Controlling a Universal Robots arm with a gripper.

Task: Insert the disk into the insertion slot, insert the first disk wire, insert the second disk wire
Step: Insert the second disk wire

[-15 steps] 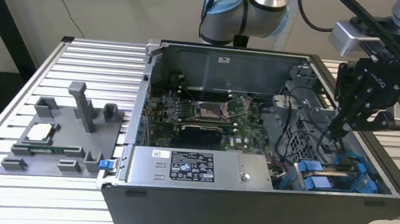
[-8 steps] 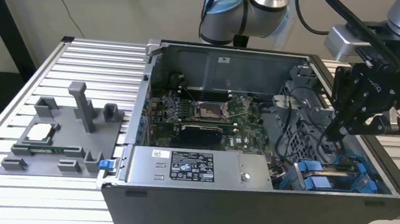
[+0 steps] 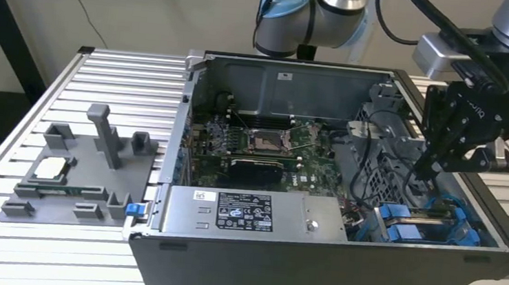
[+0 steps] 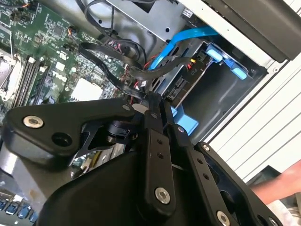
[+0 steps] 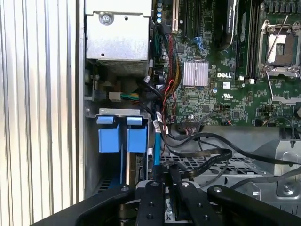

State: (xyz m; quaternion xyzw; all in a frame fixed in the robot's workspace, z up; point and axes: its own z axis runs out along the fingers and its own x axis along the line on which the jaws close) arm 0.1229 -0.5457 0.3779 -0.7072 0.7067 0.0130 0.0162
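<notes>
Two black fingers (image 4: 157,141) of gripper (image 4: 157,106) nearly together, pinching flat black cable (image 4: 106,49) at its connector end, just above disk's connector edge. In exterior view gripper (image 3: 427,173) hangs inside open computer case (image 3: 317,272), over drive bay corner at exterior view's right. Disk (image 4: 186,82) seated in insertion slot (image 4: 225,101), blue carrier tabs (image 5: 120,139) showing. Blue data cable (image 4: 188,40) runs to disk's rear. Motherboard (image 5: 221,89) beside bay, power supply (image 3: 243,214) along near wall. Person's hand (image 4: 282,181) outside case edge.
</notes>
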